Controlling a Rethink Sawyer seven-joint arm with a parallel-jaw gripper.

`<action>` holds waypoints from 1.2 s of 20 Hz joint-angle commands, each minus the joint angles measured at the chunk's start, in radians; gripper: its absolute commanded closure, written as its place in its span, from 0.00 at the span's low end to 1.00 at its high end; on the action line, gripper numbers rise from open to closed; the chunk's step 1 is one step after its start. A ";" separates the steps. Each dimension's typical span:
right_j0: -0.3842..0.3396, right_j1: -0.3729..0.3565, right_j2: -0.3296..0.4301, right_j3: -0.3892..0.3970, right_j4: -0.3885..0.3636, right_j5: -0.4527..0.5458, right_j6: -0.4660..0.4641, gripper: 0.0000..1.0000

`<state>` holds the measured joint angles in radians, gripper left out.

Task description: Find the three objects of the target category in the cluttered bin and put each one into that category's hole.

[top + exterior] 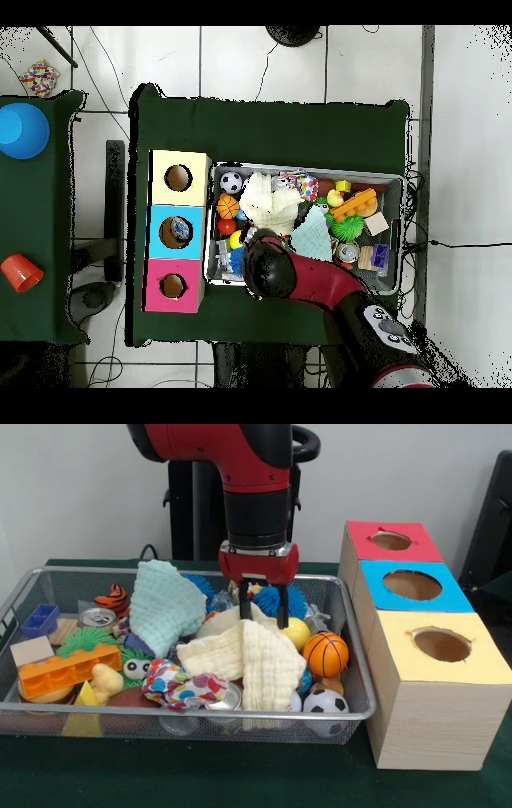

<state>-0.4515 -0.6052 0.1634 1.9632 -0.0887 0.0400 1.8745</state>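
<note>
— Where's the bin (358, 688)?
— On the green counter (240, 776), just beside the three boxes with holes: red (390, 541), blue (412, 586), yellow (440, 646).
— And the gripper (262, 614)?
— Its jaws hang spread apart, holding nothing, tips right above a cream cloth (248, 652) in the middle of the clutter. A mint cloth (164, 608) lies beside it, a small basketball (325, 654) on the other side.
</note>
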 commanded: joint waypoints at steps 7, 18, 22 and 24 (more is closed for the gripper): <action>-0.012 0.025 0.020 -0.122 -0.027 0.154 0.029 0.00; 0.014 0.024 -0.011 -0.133 -0.038 0.144 0.031 0.00; 0.013 0.016 -0.009 -0.138 -0.029 0.163 0.031 0.00; 0.020 0.011 -0.016 -0.143 -0.025 0.177 0.031 0.00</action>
<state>-0.4486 -0.6044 0.1566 1.9323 -0.0887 0.0902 1.8745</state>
